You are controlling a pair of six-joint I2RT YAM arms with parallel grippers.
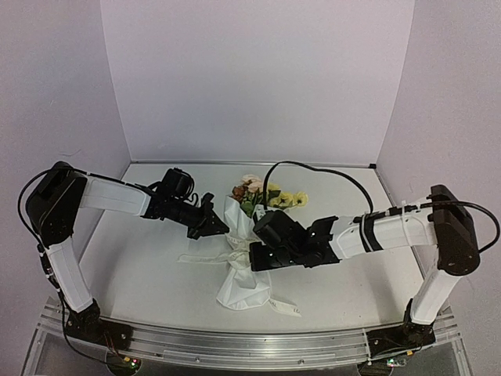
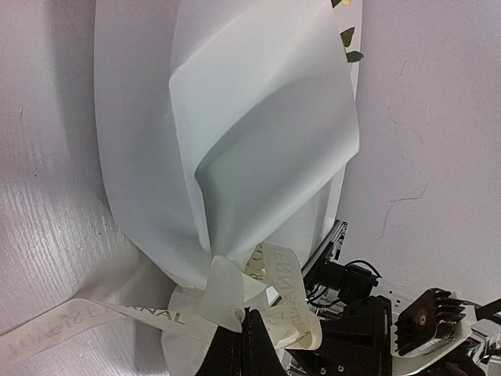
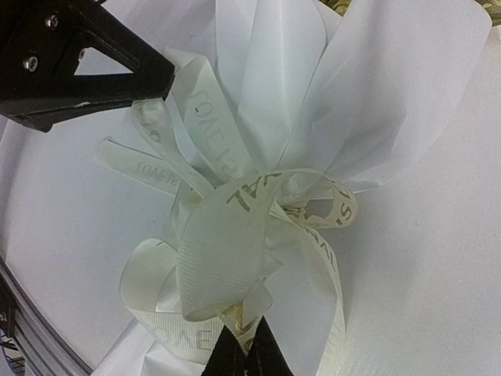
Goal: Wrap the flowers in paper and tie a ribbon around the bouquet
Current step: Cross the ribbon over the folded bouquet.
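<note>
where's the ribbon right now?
Top view: the ribbon is looped around the pinched waist of the bouquet mid-table, between the left end effector and right end effector, both pinching it.

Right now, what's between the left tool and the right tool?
The pinched waist of the bouquet, wound with looped ribbon, lies between the left tool and the right tool. The top view shows it; the right wrist view, closer.

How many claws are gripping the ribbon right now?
2. The left claw pinches a ribbon strand beside the tied waist of the bouquet. The right claw pinches a loop just below the knot. Both are shut on it.
</note>
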